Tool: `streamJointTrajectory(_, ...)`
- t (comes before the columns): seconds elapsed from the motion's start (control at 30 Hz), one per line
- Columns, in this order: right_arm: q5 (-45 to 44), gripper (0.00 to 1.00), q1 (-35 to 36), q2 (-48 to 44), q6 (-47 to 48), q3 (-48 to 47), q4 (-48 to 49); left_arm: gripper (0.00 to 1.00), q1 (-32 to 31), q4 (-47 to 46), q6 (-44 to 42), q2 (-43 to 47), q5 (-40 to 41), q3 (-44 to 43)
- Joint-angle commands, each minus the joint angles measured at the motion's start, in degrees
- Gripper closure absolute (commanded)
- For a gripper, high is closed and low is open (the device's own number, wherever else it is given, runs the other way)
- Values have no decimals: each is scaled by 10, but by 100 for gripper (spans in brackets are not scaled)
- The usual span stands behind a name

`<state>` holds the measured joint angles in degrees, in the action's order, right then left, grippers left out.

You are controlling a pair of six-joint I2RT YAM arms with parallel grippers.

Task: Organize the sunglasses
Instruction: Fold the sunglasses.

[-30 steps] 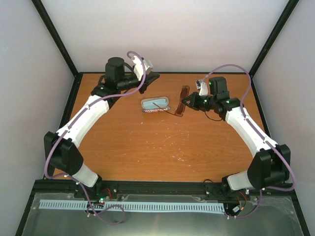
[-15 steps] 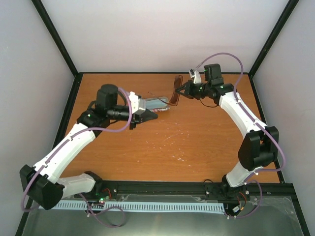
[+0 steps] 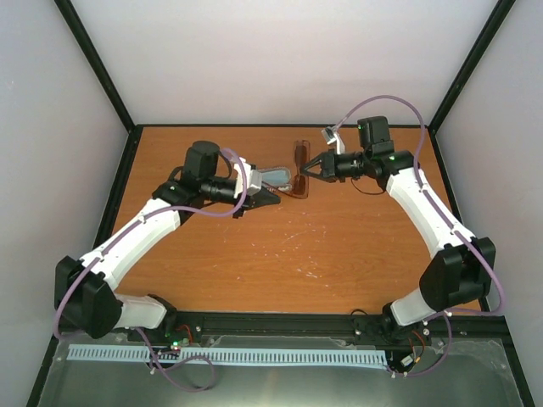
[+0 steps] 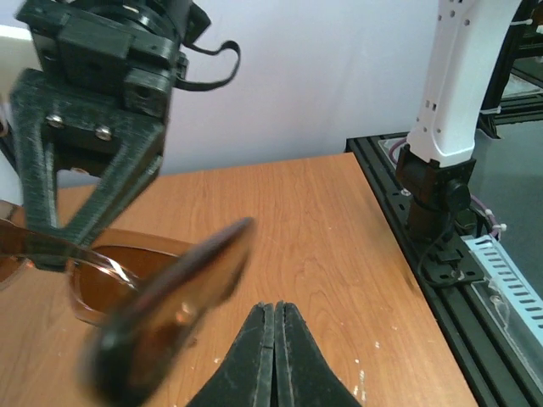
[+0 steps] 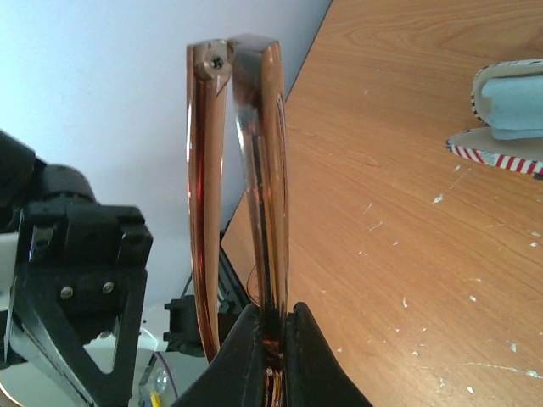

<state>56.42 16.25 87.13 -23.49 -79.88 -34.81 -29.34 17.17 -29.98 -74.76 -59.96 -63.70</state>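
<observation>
Top external view: the sunglasses are gripped by the right gripper, whose jaws are clamped on the frame. They are held off the tabletop, near the middle of its far edge. Just to their left the red-and-white striped case is seen lying open with the blue cloth inside. The left gripper is pressed fully closed with nothing between its fingers, its tip close beside the case and the glasses. From the left wrist, one temple arm is seen swung out toward that closed tip. Folding is judged to be the step in hand. The next move calls for the temple to be nudged shut against a steadily held frame, before the pair can be laid in the case.
</observation>
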Motion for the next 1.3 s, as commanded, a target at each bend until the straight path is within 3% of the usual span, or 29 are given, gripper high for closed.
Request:
streamJointTrajectory(0.0, 23, 97, 16, -27, 3, 15, 5, 98, -2, -64, 1, -15, -35, -39)
streamJointTrajectory(0.17, -9, 97, 26, -46, -15, 43, 23, 98, -2, -70, 20, -37, -45, -68)
streamJointTrajectory(0.33, -29, 97, 24, -44, -49, 60, 75, 99, -7, 5, -22, -30, -49, -60)
streamJointTrajectory(0.63, 43, 97, 24, -14, -49, 3, 91, 99, 6, 16, -29, 5, 84, 71)
streamJointTrajectory(1.07, 19, 97, 25, -5, -29, 35, 82, 99, 14, 18, 23, 26, 35, 7)
streamJointTrajectory(1.27, 20, 97, 22, 18, -36, 42, 108, 99, 19, 72, -15, 64, 8, 11)
